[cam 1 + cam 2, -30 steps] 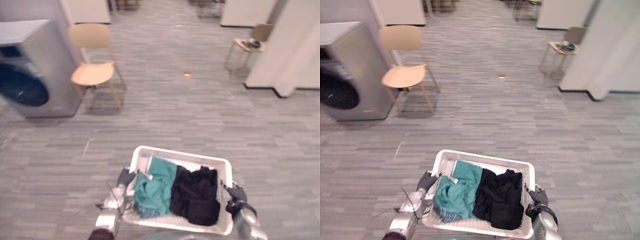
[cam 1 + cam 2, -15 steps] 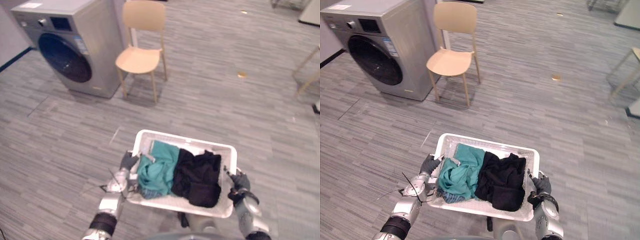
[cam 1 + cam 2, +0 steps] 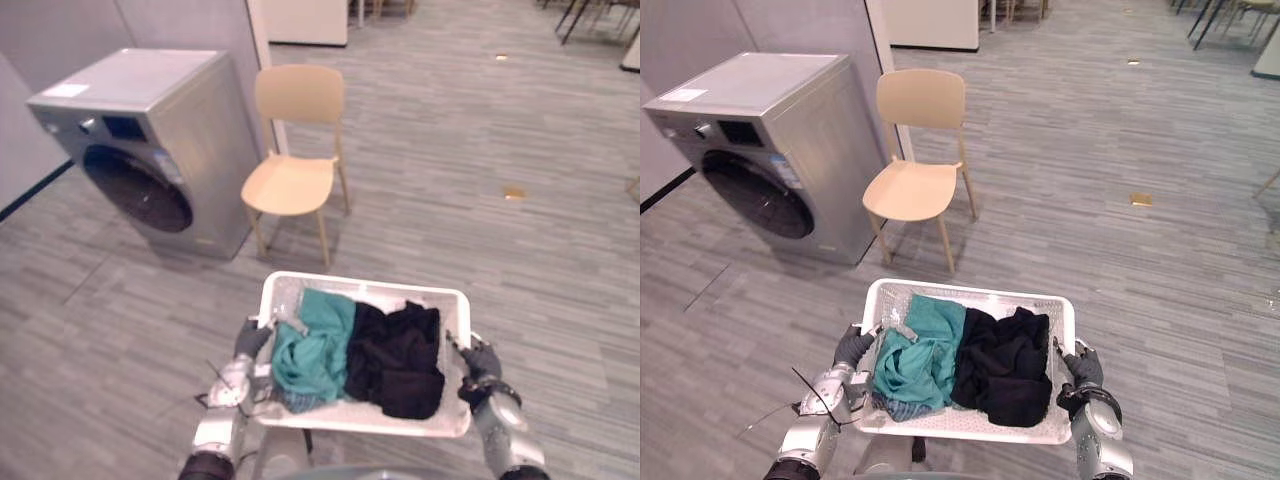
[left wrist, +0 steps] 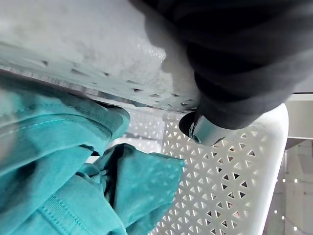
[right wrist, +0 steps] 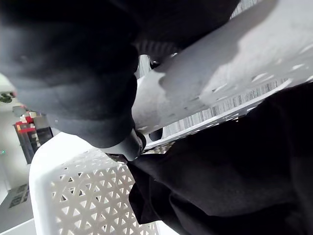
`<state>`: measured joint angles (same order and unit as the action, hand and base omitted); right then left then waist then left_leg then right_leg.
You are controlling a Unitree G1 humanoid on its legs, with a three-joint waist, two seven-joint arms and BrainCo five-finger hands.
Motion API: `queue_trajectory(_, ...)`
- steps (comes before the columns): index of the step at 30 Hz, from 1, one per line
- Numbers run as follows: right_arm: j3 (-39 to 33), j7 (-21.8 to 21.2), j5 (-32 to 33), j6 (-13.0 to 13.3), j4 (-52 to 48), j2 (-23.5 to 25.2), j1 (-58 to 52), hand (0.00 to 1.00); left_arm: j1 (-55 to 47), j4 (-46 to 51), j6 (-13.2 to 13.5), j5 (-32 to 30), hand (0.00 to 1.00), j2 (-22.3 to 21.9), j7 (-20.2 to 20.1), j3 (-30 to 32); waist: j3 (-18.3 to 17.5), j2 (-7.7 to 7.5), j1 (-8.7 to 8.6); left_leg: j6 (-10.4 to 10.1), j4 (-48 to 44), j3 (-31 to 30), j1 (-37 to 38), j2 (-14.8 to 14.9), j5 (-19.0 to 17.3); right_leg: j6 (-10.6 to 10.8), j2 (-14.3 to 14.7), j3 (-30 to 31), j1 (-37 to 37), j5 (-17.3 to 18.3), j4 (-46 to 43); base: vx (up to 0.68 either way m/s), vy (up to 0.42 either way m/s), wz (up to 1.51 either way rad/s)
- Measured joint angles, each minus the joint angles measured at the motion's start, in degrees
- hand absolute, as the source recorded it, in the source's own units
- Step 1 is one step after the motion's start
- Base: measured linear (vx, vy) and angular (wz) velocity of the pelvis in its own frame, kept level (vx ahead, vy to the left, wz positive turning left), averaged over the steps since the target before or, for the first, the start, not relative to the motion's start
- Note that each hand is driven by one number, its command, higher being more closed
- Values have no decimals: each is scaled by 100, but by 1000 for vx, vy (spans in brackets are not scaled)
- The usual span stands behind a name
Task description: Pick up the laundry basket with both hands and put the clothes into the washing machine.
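1. Washing machine: well ahead of the left fingers. The round door looks closed. Risk: with both hands occupied, nothing is free to open it.
2. Chair: just beside the machine, to its right. Risk: the basket's far rim or an arm could clip it on the approach.
3. Laundry basket: carried clear of the floor, clamped between the two sets of fingers. Risk: uneven grip would tilt it and spill the load.
4. Black garment: heaped inside, nearer the right fingers. It rises near rim height and could slide out.
5. Teal garment: inside, close to the left fingers, where it could snag them.
6. Left hand, right hand: each hooked over a short rim, fingers curled round it. Risk: slipping on the smooth plastic.
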<state>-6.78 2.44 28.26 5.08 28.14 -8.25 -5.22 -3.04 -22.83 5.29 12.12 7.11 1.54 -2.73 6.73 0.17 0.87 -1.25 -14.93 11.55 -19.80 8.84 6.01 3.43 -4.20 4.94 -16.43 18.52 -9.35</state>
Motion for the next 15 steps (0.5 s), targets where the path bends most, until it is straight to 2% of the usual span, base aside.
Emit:
queue_trajectory(1,-77,-5,-3,0,48,48,-20,100,7,-3,-18,-1,100,37,-1,-67,-26,-128,-15,30,-158,0,85,-225,20,17,-203,13,249,-3,-780,561,305,-5)
queue_trajectory(2,-137,-8,-14,-1,117,73,-18,100,8,-12,-22,-1,100,70,-1,-128,-20,-206,0,12,-188,18,194,-348,-63,105,-274,21,425,-56,-1335,579,308,11)
queue_trajectory(3,-190,-13,-20,-1,261,124,-23,100,12,-13,-53,-10,100,145,-2,-219,-18,-360,-29,127,-149,105,508,-600,-301,457,-511,10,892,-488,-2603,578,311,32)
queue_trajectory(4,-193,-9,-20,0,341,172,-37,100,10,-23,-104,-36,100,186,2,-241,-9,-396,-105,202,-86,106,847,-768,-495,615,-643,-32,1296,-1501,-3723,570,300,39)
queue_trajectory(5,-181,-12,-23,0,374,190,-27,100,9,-23,-115,-37,100,171,15,-243,-3,-385,-143,227,-59,110,1024,-809,-590,631,-701,-52,1494,-1761,-4218,616,322,19)
queue_trajectory(6,-143,-15,-36,-1,432,279,47,100,16,-12,-115,-37,100,269,67,-208,34,-316,-128,296,31,144,1489,-862,-791,160,-800,-245,2031,-1503,-5128,480,245,-4)
queue_trajectory(7,-138,-15,-72,0,432,335,67,100,22,-11,-113,-37,100,302,102,-178,47,-276,-136,312,132,145,1695,-884,-828,-59,-800,-375,2225,-1315,-5323,551,260,-7)
queue_trajectory(8,-138,-14,-88,4,418,396,76,100,45,5,-113,-45,100,334,124,-151,54,-214,-155,365,304,145,1968,-893,-904,-172,-704,-504,2530,-1067,-5377,420,141,0)
queue_trajectory(10,-144,-2,-88,4,183,474,14,100,153,61,-114,-51,100,407,127,-156,89,-142,-179,373,517,134,2436,-899,-1095,-17,-260,-568,3139,-626,-4838,381,70,10)
queue_trajectory(11,-157,10,-88,5,14,489,-39,100,205,100,-114,-50,100,406,127,-159,117,-141,-203,357,538,126,2609,-911,-1185,-19,-154,-725,3305,-570,-4323,371,4,16)
queue_trajectory(12,-174,18,-85,8,-182,482,-83,100,213,246,-114,-49,100,403,127,-161,123,-135,-248,323,592,120,2819,-927,-1302,-60,-94,-1061,3399,-601,-3348,438,-8,13)
queue_trajectory(13,-190,26,-73,14,-336,478,-116,100,255,325,-114,-49,100,395,127,-161,113,-112,-270,299,603,100,2888,-923,-1399,-139,15,-1131,3437,-732,-2433,364,-15,15)
queue_trajectory(15,-188,76,-60,95,-631,471,-194,100,378,427,-105,-50,100,384,127,-160,4,-165,-347,202,551,-36,2917,-977,-1657,-141,131,-724,3399,-1243,-937,363,-58,35)
